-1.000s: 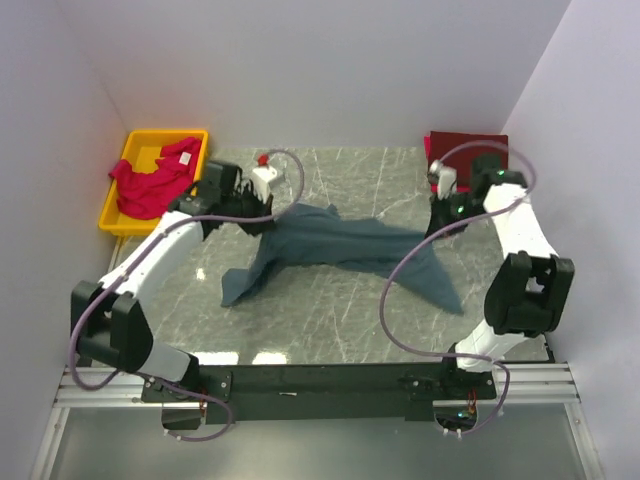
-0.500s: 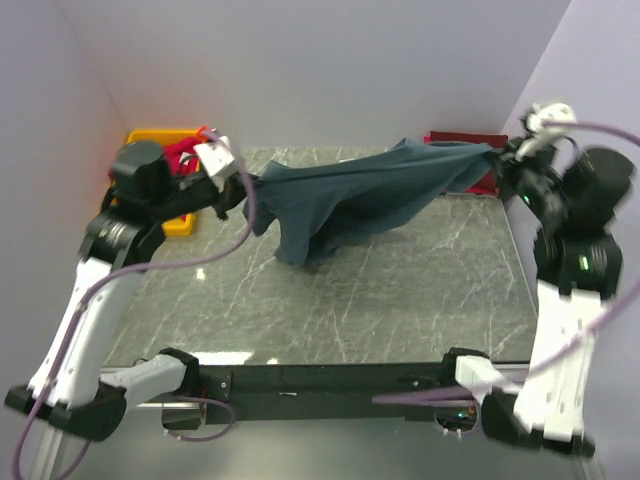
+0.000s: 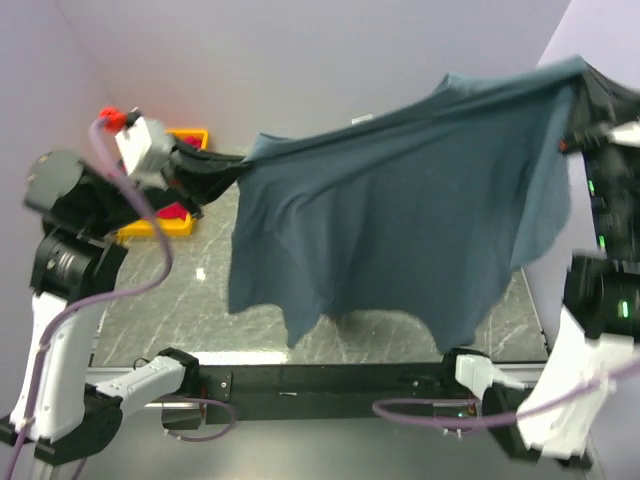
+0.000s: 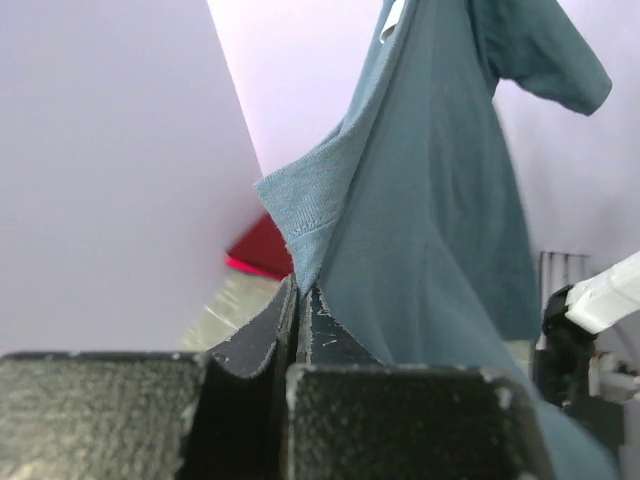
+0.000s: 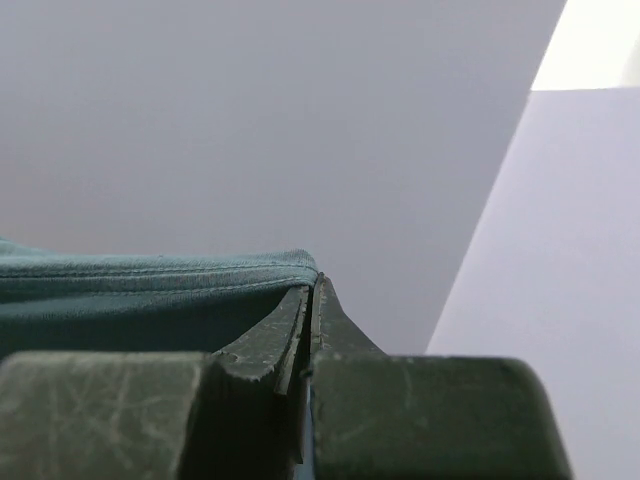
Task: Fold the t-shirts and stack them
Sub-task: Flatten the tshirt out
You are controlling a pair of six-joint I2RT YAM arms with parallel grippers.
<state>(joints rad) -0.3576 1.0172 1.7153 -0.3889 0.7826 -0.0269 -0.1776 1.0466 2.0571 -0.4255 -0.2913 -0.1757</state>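
Blue-grey shirt (image 3: 400, 220) spread wide in the air above the table (image 3: 180, 300), yellow bin (image 3: 190, 134) at far left with red shirt (image 3: 178, 212) inside, left gripper (image 4: 298, 292) clenched on one shirt edge, right gripper (image 5: 311, 288) clenched on the opposite edge

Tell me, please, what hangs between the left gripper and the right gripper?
The blue-grey t-shirt, spread in the air from the left gripper to the right gripper; the top external view shows it.

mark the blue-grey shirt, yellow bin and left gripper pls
blue-grey shirt (image 3: 400, 230): top view, middle of the hanging cloth.
yellow bin (image 3: 192, 138): top view, far rim.
left gripper (image 4: 298, 298): left wrist view, between fingertips shut on the cloth edge.
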